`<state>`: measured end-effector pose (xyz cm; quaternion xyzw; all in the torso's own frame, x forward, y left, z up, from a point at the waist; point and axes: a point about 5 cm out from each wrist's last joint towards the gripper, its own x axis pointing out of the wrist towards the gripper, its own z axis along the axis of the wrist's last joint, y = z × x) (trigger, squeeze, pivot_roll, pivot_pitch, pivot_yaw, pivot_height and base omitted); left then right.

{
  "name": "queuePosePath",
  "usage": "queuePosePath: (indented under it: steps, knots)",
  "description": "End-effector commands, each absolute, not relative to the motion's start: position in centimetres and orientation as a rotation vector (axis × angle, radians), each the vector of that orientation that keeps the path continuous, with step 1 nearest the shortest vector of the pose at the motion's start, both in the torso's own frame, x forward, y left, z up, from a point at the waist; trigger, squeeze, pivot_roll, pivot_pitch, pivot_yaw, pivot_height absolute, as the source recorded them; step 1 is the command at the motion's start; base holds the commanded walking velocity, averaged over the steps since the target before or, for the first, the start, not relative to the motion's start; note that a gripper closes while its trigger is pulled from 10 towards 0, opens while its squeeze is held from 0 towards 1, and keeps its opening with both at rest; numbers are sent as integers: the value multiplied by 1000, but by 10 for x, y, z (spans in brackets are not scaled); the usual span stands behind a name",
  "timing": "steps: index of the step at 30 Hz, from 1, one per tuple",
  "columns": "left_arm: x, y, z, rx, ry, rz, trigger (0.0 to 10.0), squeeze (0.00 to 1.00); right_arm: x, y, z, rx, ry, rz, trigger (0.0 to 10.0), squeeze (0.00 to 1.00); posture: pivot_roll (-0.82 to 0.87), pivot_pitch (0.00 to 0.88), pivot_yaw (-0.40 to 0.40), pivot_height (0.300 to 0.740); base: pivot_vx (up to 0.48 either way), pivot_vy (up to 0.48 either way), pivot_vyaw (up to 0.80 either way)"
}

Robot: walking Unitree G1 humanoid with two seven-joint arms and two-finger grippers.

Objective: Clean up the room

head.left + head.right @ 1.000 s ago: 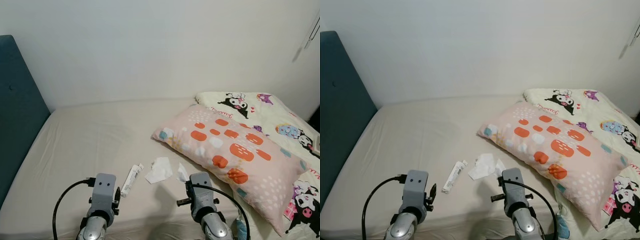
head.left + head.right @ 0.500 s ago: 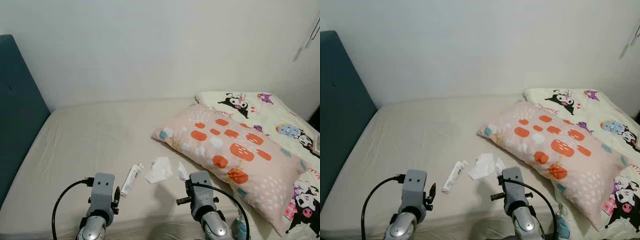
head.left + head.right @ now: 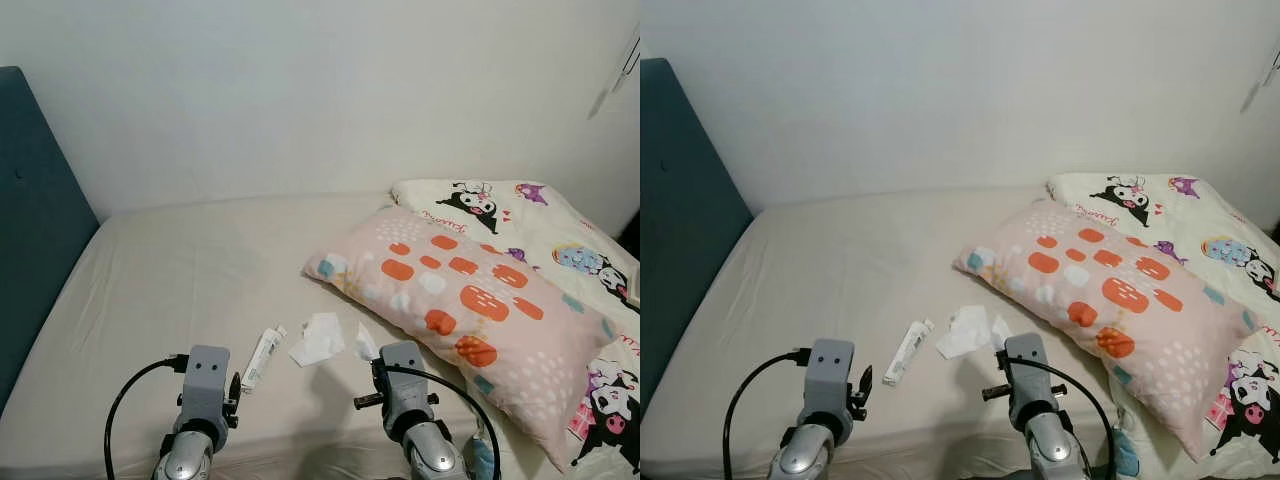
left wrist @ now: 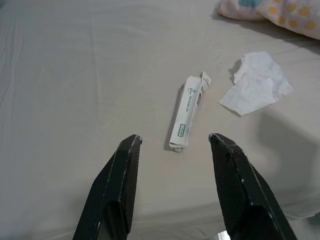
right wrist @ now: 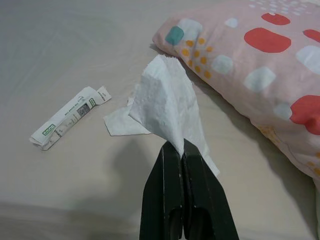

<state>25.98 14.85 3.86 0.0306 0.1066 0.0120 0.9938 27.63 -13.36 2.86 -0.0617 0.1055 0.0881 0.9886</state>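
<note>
right wrist view: right gripper (image 5: 179, 150) pinches tissue (image 5: 167, 107) upright.

Plain white wall (image 3: 300, 90), teal headboard (image 3: 35, 220), beige bed (image 3: 190, 270)

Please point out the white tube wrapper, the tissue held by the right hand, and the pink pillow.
white tube wrapper (image 4: 186, 113): left wrist view, middle of its flat printed side.
held tissue (image 5: 167, 102): right wrist view, centre of the raised sheet.
pink pillow (image 3: 462, 296): left eye view, middle of its top face.
</note>
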Motion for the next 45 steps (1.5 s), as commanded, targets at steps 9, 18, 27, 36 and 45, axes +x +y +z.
queuePosePath:
  steps: [9,18,27,36,45]
  knots:
    - [261,150,39,50,208,30,10000,0,275,-135,25,-111,229,169,10000,0,4,99,-32,721,0,0,0]
    - [262,150,42,55,201,29,10000,0,275,-133,25,-109,226,179,10000,0,6,97,-33,721,0,0,-501]
    - [261,150,42,59,198,30,10000,0,275,-132,25,-116,225,189,10000,0,7,93,-39,721,0,0,-800]
    - [260,150,41,62,196,37,10000,0,275,-133,25,-128,228,198,10000,0,6,85,-49,721,0,0,-800]
    - [260,151,42,66,188,41,10000,0,277,-133,26,-130,228,204,10000,0,7,84,-53,721,0,0,-800]
